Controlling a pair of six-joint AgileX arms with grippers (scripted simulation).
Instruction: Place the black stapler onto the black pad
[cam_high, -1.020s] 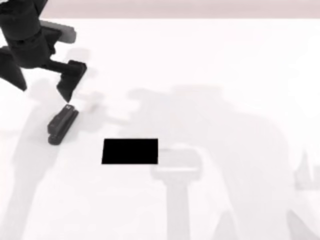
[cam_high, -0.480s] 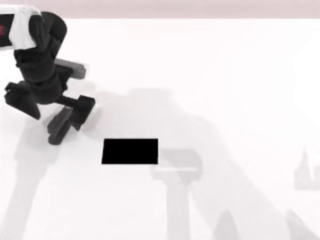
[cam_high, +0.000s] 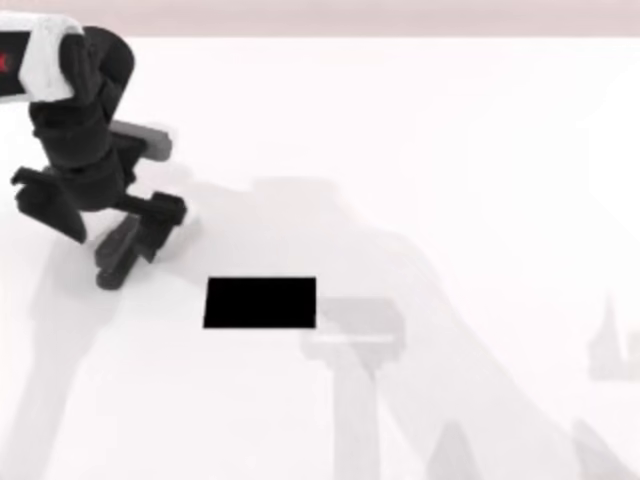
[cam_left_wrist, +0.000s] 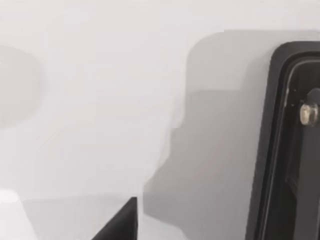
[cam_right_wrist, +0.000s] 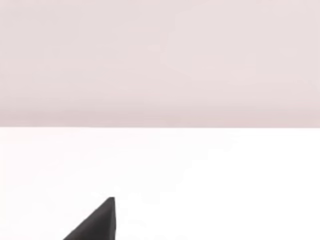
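Note:
The black stapler (cam_high: 115, 258) lies slanted on the white table at the left, apart from the black pad (cam_high: 260, 302) to its right. My left gripper (cam_high: 105, 215) is down over the stapler's far end and open. One finger (cam_high: 160, 220) is by the stapler's right side and the other finger (cam_high: 48, 205) stands well off to the left. In the left wrist view the stapler (cam_left_wrist: 292, 150) fills one edge, with a fingertip (cam_left_wrist: 120, 227) apart from it. My right gripper (cam_right_wrist: 160, 236) is outside the top view; one fingertip (cam_right_wrist: 97, 224) shows over bare table, open.
Grey arm shadows (cam_high: 350, 340) fall across the white table (cam_high: 450, 150) right of the pad. The table's far edge meets a pale pink wall (cam_high: 350, 15).
My left arm swung down and forward from behind the stapler until its fingers straddled the stapler's far end. It has barely moved in the last half second. Stapler and pad stayed put.

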